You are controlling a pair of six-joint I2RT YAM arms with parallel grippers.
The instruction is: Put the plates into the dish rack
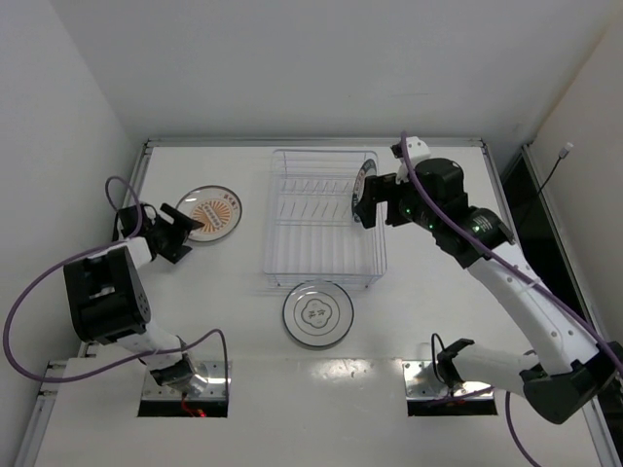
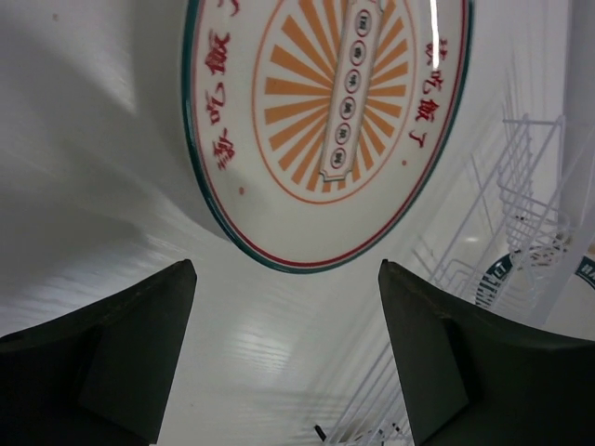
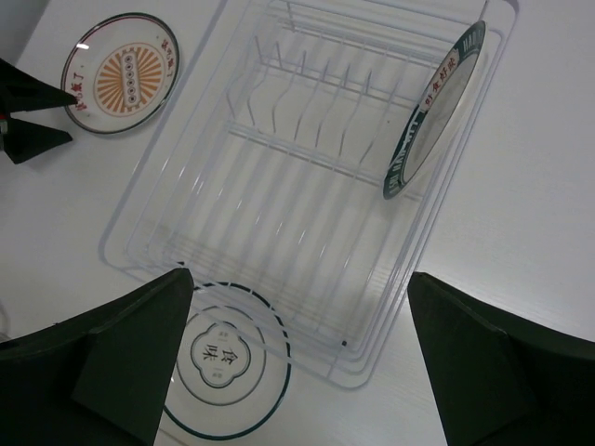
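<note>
The orange-centred plate (image 1: 212, 211) lies flat on the table left of the dish rack (image 1: 275, 219). My left gripper (image 1: 185, 235) is open and empty, just short of that plate's near edge (image 2: 335, 121). The teal-rimmed plate (image 1: 362, 183) stands on edge inside the rack at its right side (image 3: 432, 111). My right gripper (image 1: 362, 212) is open and empty, hovering above the rack's right part, apart from that plate. The thin-ringed plate (image 1: 316, 313) lies flat in front of the rack (image 3: 218, 362).
The rack's tines (image 3: 307, 74) stand in rows across its far half. The rack's wires (image 2: 521, 186) show to the right of the left gripper. Walls enclose the table on the left, back and right.
</note>
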